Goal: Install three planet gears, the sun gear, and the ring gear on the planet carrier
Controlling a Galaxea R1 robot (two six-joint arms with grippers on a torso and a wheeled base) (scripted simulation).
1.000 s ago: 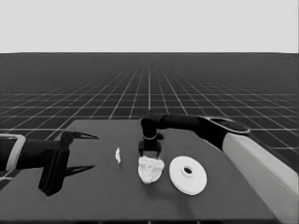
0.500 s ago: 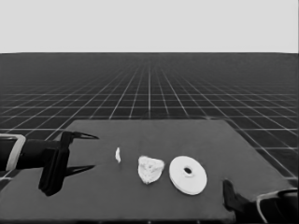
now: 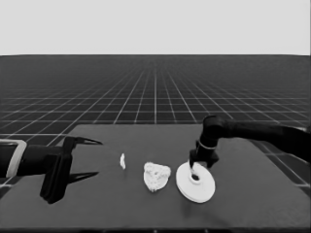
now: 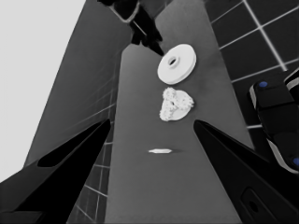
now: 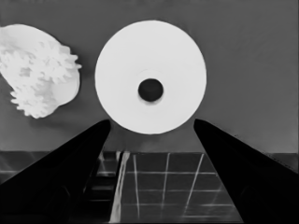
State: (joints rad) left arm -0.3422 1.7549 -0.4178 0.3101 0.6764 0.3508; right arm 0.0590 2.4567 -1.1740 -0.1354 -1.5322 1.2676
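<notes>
My left gripper (image 3: 90,158) waits over the left end of the table (image 3: 97,204), jaws spread wide and holding nothing. Nearest the front edge, right of the middle, lies the larger round part (image 3: 195,182), the ring gear, flat on the tabletop with its dark centre hole up. Just beside it toward the middle sits the smaller round part (image 3: 156,175), the planet carrier, with the toothed gears (image 5: 39,77) clustered on top of it; how many are seated I cannot count. Farther left, apart from both, lies a thin white piece (image 3: 122,161).

My right gripper (image 3: 199,167) hangs directly above the larger round part, on its far side, fingers pointing down. In my right wrist view the jaws stand spread with the disc between and beyond them, pinching nothing.

I judge this disc stiff and light, with a smooth raised collar that could slide between my pointed fingers. I would close on opposite sides of the small raised collar round its centre hole, squarely, so it lifts level. A tilted hold would likely snag the gear teeth when I lower it over the smaller part.
</notes>
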